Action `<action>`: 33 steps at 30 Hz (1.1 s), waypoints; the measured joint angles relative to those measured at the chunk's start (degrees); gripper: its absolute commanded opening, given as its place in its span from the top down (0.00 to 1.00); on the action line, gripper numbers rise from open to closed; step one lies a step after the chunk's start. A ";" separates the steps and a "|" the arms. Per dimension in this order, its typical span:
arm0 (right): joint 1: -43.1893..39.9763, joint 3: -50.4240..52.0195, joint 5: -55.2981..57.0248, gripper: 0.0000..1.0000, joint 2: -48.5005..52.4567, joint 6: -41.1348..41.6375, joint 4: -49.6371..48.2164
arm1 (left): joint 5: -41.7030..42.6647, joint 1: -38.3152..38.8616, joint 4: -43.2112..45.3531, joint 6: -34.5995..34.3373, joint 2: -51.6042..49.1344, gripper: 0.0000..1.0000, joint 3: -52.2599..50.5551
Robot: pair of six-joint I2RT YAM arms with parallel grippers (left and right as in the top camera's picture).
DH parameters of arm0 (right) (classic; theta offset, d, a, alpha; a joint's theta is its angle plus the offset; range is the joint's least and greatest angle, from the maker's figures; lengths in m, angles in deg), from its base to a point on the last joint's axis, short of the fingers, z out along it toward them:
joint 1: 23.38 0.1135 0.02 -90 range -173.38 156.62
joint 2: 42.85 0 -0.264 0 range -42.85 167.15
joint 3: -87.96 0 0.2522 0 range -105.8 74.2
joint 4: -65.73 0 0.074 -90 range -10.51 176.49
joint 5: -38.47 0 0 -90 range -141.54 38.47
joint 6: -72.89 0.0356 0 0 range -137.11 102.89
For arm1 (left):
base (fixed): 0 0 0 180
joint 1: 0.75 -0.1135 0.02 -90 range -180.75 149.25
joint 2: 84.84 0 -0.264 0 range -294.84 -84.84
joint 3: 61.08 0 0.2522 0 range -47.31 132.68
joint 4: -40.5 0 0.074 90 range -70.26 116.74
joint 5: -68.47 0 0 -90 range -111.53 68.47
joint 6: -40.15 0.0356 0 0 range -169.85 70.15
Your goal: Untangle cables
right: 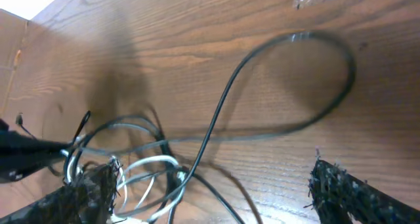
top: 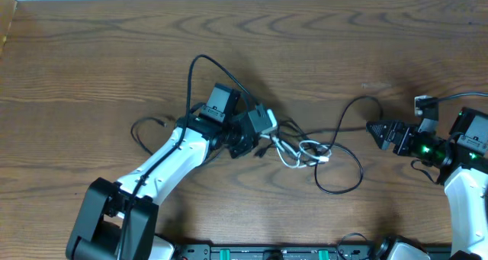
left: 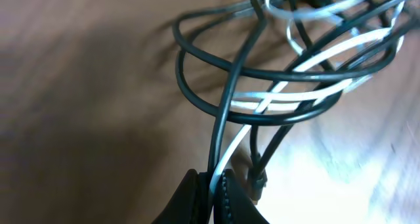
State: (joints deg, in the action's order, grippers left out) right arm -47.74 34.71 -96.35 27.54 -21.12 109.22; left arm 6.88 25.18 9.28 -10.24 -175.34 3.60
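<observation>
The left gripper (left: pixel 213 188) has its dark jaws pinched shut on a thin black cable (left: pixel 220 129) and a thin white cable (left: pixel 232 145). Just beyond, both run into the knotted tangle of thin cords (top: pixel 305 149) lying mid-way across the brown wooden table (top: pixel 343 46). Farther right, the right gripper (top: pixel 374 129) has its jaws spread wide, holding nothing, with a black cable loop (right: pixel 308 34) beyond it.

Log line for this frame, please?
left claw: shut on cables, black and white strands | right claw: open, holding nothing | tangle: not yet undone
</observation>
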 measured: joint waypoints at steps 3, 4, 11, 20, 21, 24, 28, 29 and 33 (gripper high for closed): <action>1.84 0.00 -2.49 0.07 0.00 -0.07 -0.09 | 0.00 0.02 5.14 -4.07 1.64 0.92 0.00; 2.89 0.00 -3.74 0.07 0.00 -0.17 -0.42 | 0.02 0.00 7.28 -5.66 2.73 0.92 0.02; 13.73 0.00 -9.55 0.05 -0.02 -0.50 -4.81 | 2.29 0.02 16.28 -13.27 12.26 0.92 0.17; 29.53 -0.02 -7.48 0.04 -0.02 -0.37 -12.90 | 4.55 0.02 16.76 -16.13 20.04 0.92 0.20; 30.99 -0.02 -5.73 0.05 -0.02 -0.17 -13.18 | 4.59 0.00 16.70 -16.35 20.83 0.92 0.20; 34.49 -0.02 -0.24 0.29 -0.02 0.00 -13.86 | 4.74 0.02 16.68 -16.92 22.60 0.92 0.20; 37.86 -0.02 6.34 0.87 0.13 -0.55 -15.50 | 4.72 0.02 16.63 -17.16 23.58 0.92 0.20; 38.32 -0.02 7.39 0.99 0.42 -0.94 -15.93 | 4.72 0.02 16.50 -17.14 23.63 0.92 0.20; 38.86 -0.02 9.70 0.99 2.19 -1.64 -16.83 | 4.72 0.02 16.31 -17.16 23.61 0.92 0.20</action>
State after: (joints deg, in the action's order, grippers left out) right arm -8.88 34.69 -86.65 29.73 -22.76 92.39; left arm 11.60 25.20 25.59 -27.40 -151.73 3.80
